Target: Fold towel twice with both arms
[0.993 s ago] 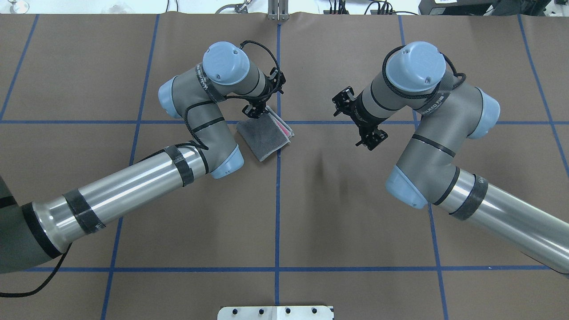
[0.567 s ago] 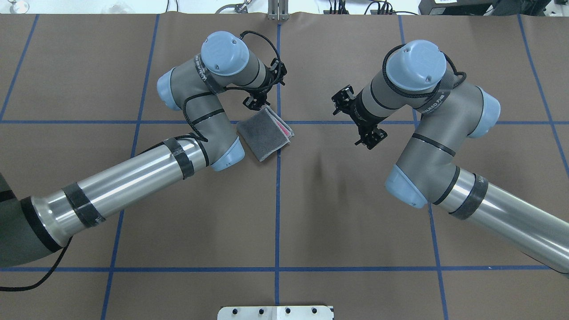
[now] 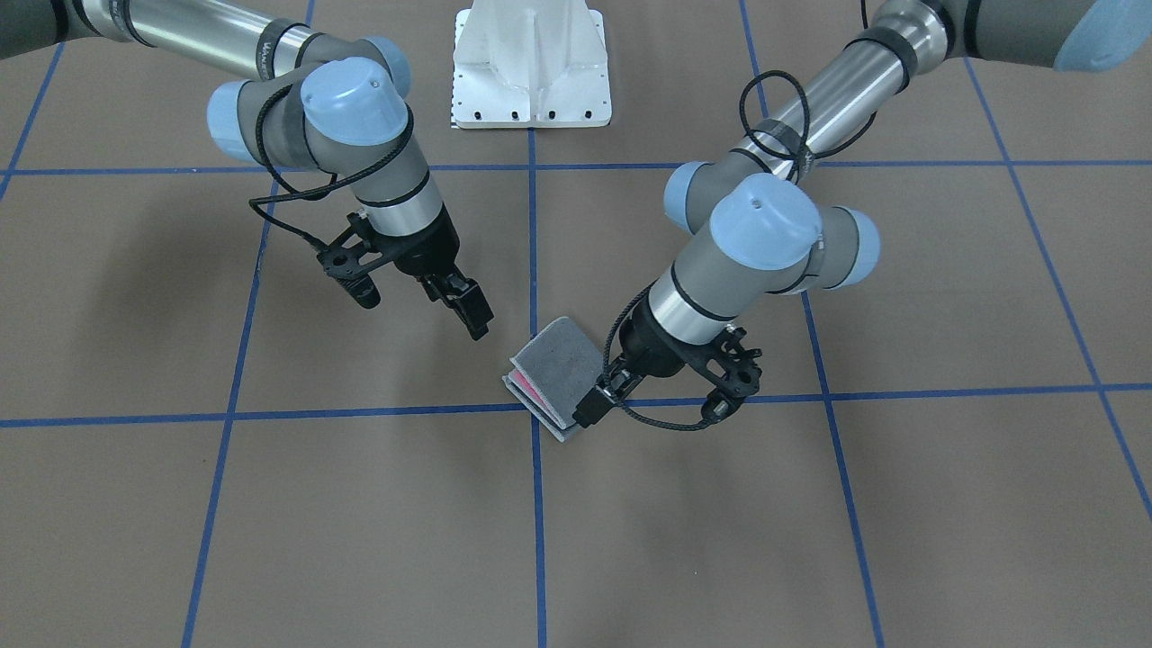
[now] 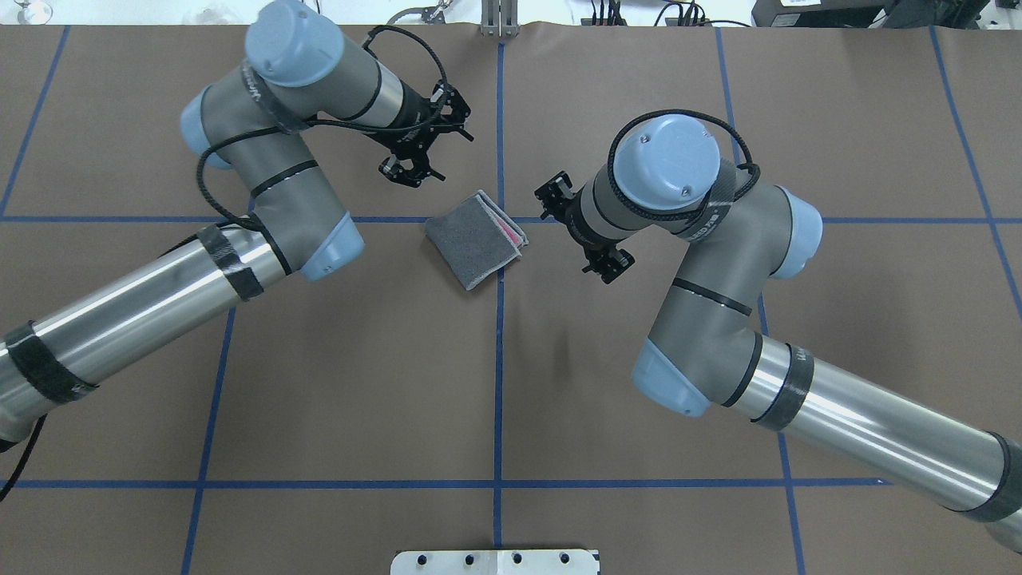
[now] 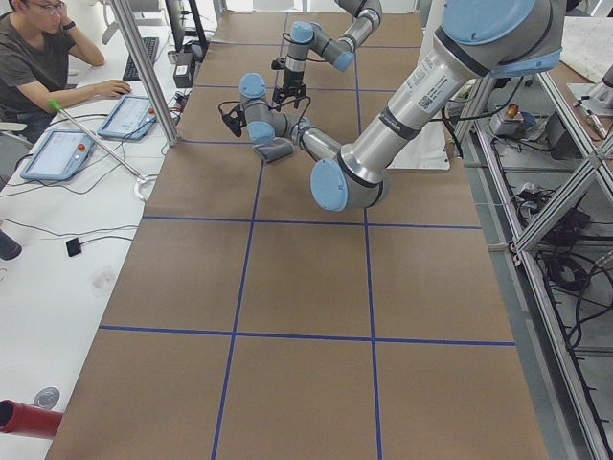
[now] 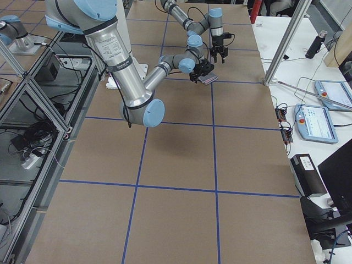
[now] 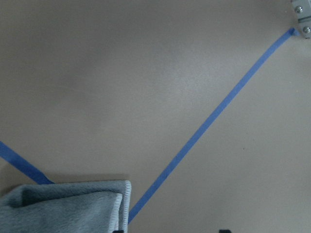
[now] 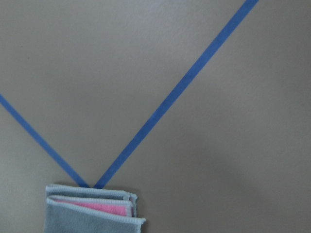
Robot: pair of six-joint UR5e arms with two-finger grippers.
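The twice-folded towel (image 4: 477, 239) lies flat on the bench (image 4: 359, 359) between the left claw (image 3: 652, 409) and right claw (image 3: 421, 313), both spread and empty.

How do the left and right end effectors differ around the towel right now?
The left end effector hangs beyond the towel's far corner; the right end effector is off its right edge. The left's wrist view shows only grey cloth; the right's shows pink between layers. Both are open, holding nothing.
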